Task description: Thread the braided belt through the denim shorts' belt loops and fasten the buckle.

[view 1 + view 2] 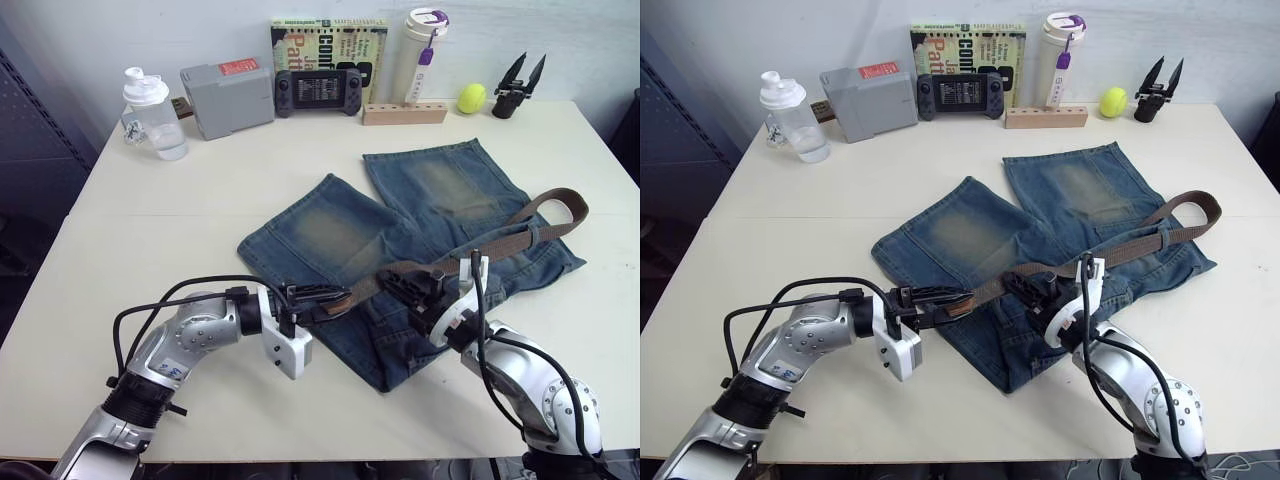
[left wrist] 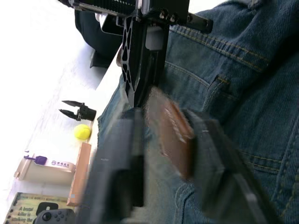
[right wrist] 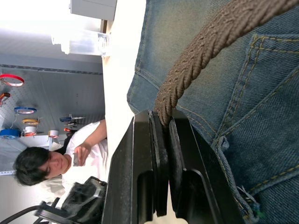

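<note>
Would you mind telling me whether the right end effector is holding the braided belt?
Yes: in the right wrist view the right end effector has its two black fingers closed on the braided belt, above the denim shorts.

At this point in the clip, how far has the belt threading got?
Early stage. Done: the faded blue denim shorts lie flat with the dark-brown braided belt draped over them. In hand: the right hand pinches the braid; the left hand has the belt's brown leather tip between its fingers. Left: no loop visibly threaded, fastening.
</note>
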You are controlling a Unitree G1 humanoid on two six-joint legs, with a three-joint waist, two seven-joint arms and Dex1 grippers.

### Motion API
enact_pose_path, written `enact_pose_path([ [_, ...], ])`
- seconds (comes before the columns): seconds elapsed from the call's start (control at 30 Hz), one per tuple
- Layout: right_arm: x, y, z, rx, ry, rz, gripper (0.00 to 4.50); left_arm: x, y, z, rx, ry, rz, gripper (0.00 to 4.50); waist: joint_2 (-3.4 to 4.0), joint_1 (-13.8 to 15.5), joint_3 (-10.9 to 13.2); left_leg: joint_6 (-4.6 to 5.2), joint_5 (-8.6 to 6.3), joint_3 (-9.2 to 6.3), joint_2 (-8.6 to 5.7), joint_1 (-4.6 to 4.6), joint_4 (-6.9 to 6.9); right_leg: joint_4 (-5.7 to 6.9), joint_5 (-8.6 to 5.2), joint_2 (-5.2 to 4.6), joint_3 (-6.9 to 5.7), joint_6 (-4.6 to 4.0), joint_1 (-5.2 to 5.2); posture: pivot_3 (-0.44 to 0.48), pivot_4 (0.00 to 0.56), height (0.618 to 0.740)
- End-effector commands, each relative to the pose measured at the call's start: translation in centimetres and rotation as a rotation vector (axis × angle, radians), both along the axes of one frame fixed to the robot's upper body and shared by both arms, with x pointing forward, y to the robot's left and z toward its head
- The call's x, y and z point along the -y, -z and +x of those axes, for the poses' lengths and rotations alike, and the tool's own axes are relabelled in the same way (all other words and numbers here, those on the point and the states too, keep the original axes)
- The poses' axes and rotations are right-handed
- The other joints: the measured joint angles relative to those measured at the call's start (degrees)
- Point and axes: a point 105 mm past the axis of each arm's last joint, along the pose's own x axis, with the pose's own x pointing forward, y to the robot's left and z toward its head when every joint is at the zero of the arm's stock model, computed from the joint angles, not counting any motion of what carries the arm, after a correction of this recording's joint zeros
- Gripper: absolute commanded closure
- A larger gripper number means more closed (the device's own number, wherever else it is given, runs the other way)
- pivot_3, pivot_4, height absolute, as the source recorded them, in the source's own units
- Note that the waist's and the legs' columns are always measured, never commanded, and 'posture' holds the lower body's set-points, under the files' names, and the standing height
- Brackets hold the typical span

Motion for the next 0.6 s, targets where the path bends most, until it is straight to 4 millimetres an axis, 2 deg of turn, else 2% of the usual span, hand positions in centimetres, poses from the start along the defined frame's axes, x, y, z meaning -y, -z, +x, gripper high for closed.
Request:
enact_pose_path([
  [0.03,0.4,-1.1,0.0,0.050,0.027,0.013,4.50,-0.2,0.2,-0.7,-0.090,-0.001,-0.011,1.08,0.00,0.00,0.00,0.00,0.00,0.00,-0.01,0.00,0.00,0.00,0.00,0.00,0.00,0.00,-0.01,0.000,0.150,0.726],
  [0.07,1.1,-1.2,0.1,0.059,0.051,0.017,4.50,-0.6,-0.1,-0.8,-0.145,-0.021,-0.050,0.75,0.00,0.01,0.00,0.00,0.00,0.01,0.00,0.00,0.00,0.01,0.00,0.00,0.01,0.00,-0.01,0.000,0.150,0.726],
  [0.13,2.3,-1.5,0.3,0.074,0.087,0.024,4.50,-1.2,0.0,-0.9,-0.247,-0.056,-0.090,0.75,0.00,0.02,0.00,0.00,0.00,0.01,0.00,-0.01,0.00,0.00,0.00,0.00,0.01,0.00,-0.01,0.000,0.150,0.726],
  [0.3,5.2,-1.4,0.8,0.075,0.169,0.005,4.50,-2.6,1.1,-2.7,-0.527,-0.093,-0.121,0.75,0.02,-0.01,0.01,0.04,-0.02,-0.27,0.06,0.01,0.00,0.01,-0.01,-0.04,0.13,-0.01,-0.03,0.000,0.150,0.726],
  [0.43,6.6,-1.3,1.0,0.070,0.192,-0.013,4.50,-3.0,0.8,-2.9,-0.581,-0.136,-0.157,0.75,0.03,0.11,0.02,0.04,-0.02,-0.38,0.04,0.02,0.00,0.02,-0.01,-0.04,0.17,-0.01,-0.02,0.000,0.150,0.726],
  [0.6,7.1,-0.9,1.5,0.069,0.197,-0.057,4.50,-2.9,0.6,-2.9,-0.588,-0.155,-0.171,0.75,0.07,0.03,0.00,0.04,-0.02,-0.34,0.02,0.02,-0.02,0.02,-0.01,-0.01,0.18,-0.02,-0.04,0.000,0.150,0.726],
])
